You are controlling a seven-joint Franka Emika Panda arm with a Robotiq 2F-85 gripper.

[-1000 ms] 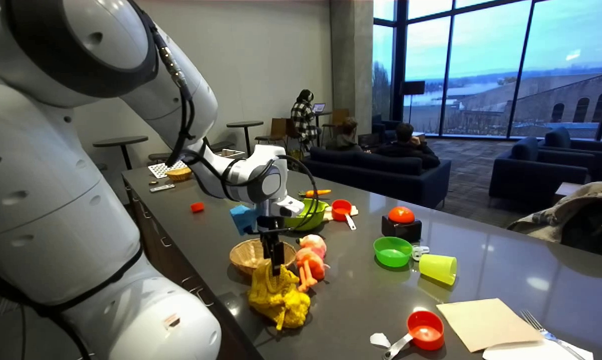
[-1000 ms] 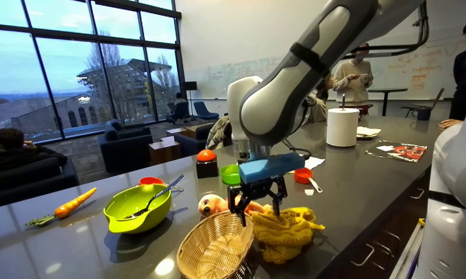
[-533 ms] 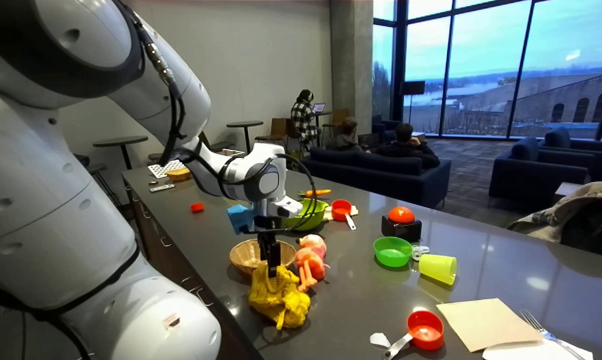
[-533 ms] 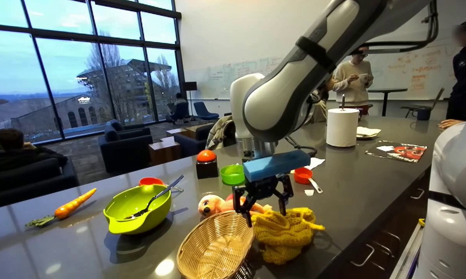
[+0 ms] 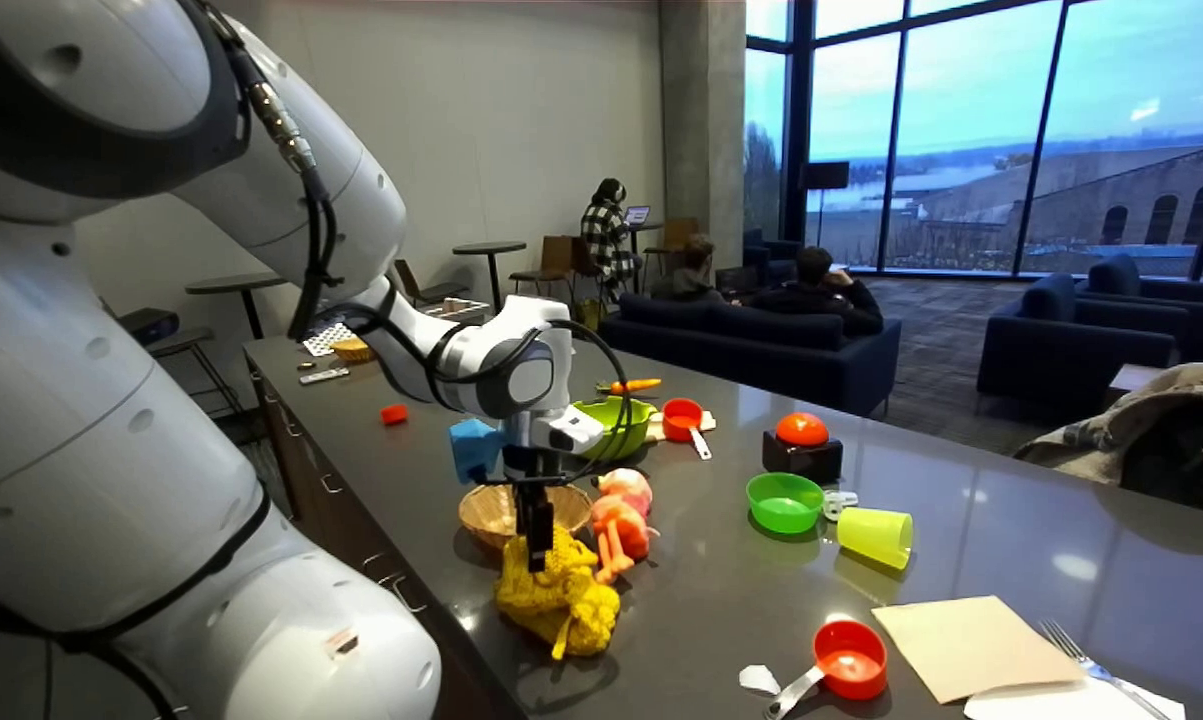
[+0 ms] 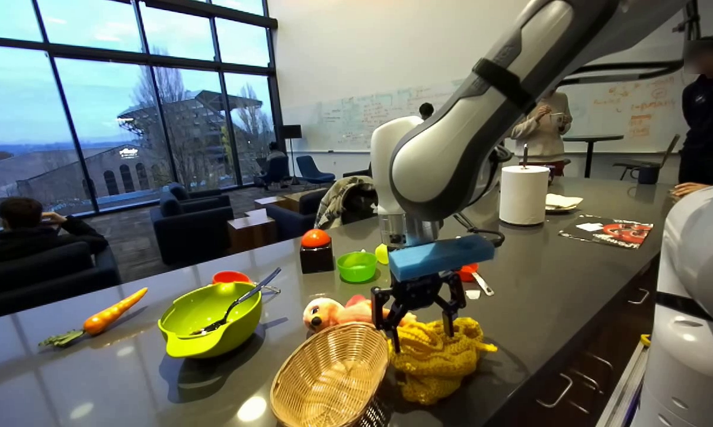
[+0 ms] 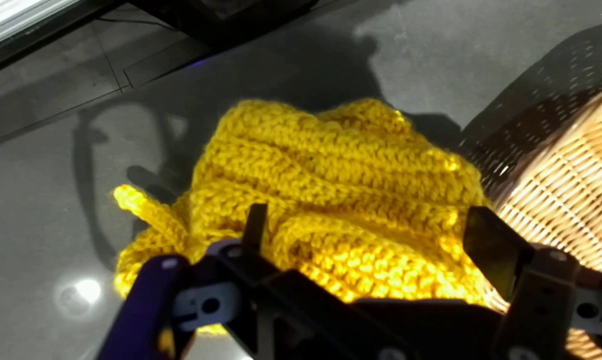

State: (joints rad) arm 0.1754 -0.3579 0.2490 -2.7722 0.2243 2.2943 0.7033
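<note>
A yellow knitted cloth or bag (image 7: 331, 165) lies crumpled on the grey counter, in all views. Right over it my gripper (image 6: 422, 342) points down, its jaws wide apart with the knit showing between them in the wrist view. One finger (image 6: 395, 339) is at the cloth's side nearest the wicker basket (image 6: 294, 385); the other finger (image 6: 448, 323) is over the cloth. I cannot tell whether either touches it. The basket stands beside the cloth, also at the right of the wrist view. A pink-orange plush toy (image 5: 623, 520) lies close by.
A green bowl (image 6: 181, 341) with a spoon and a carrot (image 6: 110, 314) lie beyond the basket. A red-domed button (image 5: 801, 432), green cup (image 5: 784, 505), yellow cup (image 5: 876, 540) and red measuring cup (image 5: 851, 660) stand farther across. The counter's drawer edge runs near the cloth.
The gripper has shifted sideways over the cloth, rightward in one exterior picture and hardly at all in the opposite one, and has stayed at about the same height. Cloth, basket and toy stay put.
</note>
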